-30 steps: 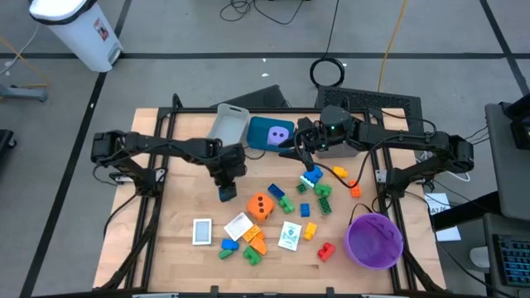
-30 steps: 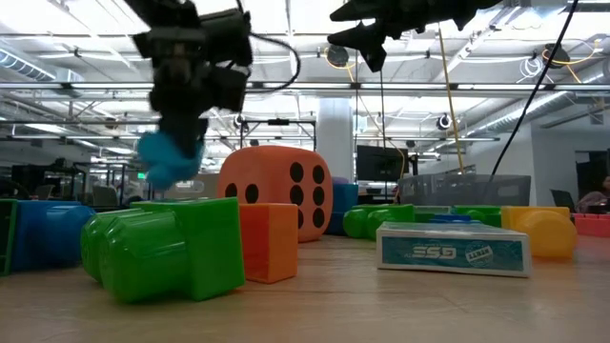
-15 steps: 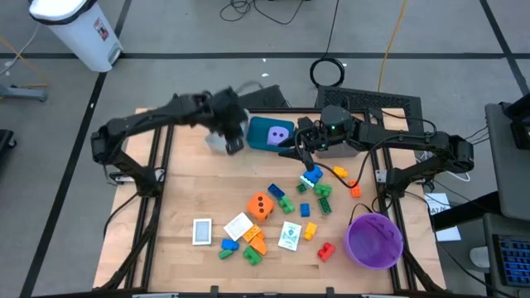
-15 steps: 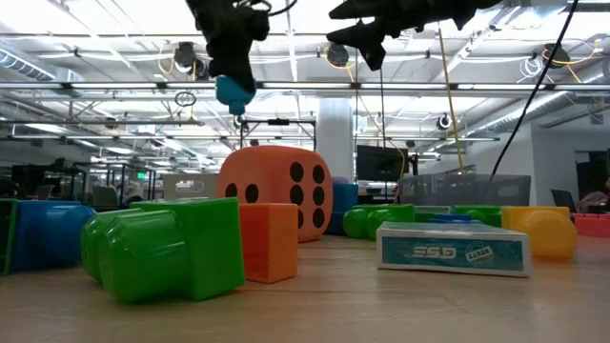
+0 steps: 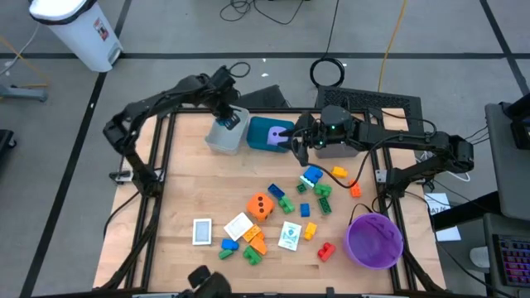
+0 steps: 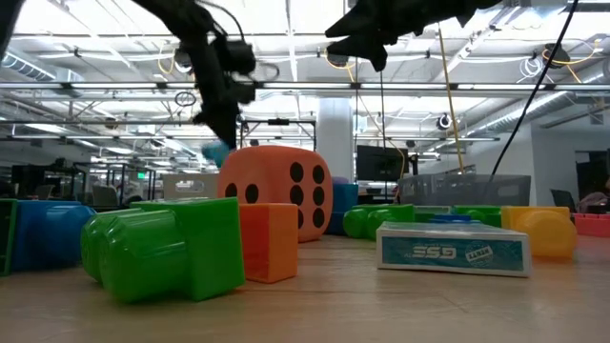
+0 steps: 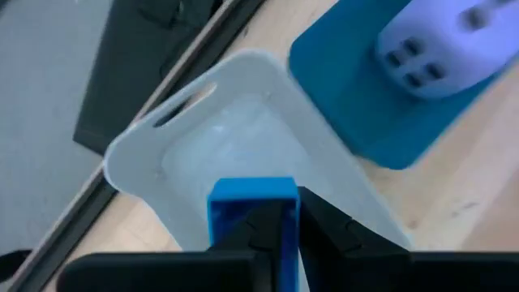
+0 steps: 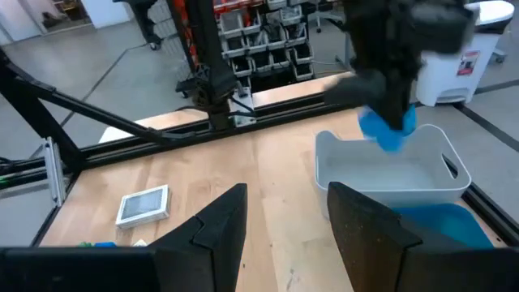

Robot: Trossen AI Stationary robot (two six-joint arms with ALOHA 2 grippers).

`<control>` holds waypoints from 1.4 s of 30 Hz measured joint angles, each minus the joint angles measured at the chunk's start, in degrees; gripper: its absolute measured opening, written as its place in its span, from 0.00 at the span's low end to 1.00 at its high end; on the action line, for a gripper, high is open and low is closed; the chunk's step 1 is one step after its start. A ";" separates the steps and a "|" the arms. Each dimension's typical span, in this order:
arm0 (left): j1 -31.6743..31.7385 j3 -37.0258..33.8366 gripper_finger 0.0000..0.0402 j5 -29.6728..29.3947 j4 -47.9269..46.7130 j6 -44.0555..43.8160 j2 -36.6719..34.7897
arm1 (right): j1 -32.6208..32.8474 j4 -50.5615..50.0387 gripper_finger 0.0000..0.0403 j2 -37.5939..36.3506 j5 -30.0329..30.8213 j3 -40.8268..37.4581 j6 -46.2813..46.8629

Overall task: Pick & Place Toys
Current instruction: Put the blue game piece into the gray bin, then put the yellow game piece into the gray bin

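Observation:
My left gripper (image 5: 230, 122) is shut on a blue brick (image 7: 251, 201) above the grey tray (image 5: 222, 136) at the table's far edge; it also shows in the right wrist view (image 8: 388, 128). My right gripper (image 8: 284, 235) is open and empty, above the teal tray (image 5: 258, 132) that holds the purple die (image 5: 280, 134). The orange die (image 5: 261, 205), several small bricks (image 5: 313, 189) and white cards (image 5: 238, 225) lie on the table's middle and near part. My left gripper pinches the blue brick between its two fingers (image 7: 324, 227); the brick's upper face (image 7: 243, 195) shows just ahead of them. The fingers come from above, pointing down. The brick is lifted clear, over the grey tray's inside (image 7: 235, 138).
A round purple bowl (image 5: 374, 240) stands at the near right. A dark box (image 5: 335, 149) sits by the right arm at the far right. Bare wood shows along the table's left side (image 5: 178, 190).
My left gripper has carried the blue brick from above the table's middle up and toward the far edge, and now hangs over the grey tray, a little lower than half a second ago. My right gripper has drawn back a little from the bricks toward the teal tray.

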 joint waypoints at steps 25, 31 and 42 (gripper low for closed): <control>-1.04 0.02 0.12 3.60 -3.37 -24.70 -14.45 | 0.02 -0.02 0.41 0.00 -0.14 0.00 0.03; -9.46 0.07 0.12 -0.59 3.91 -45.61 -27.33 | 0.02 -0.02 0.41 0.00 -0.15 0.00 0.03; -27.68 0.13 0.12 -28.66 20.10 -66.70 -38.18 | 0.02 -0.02 0.41 0.00 -0.16 0.00 0.05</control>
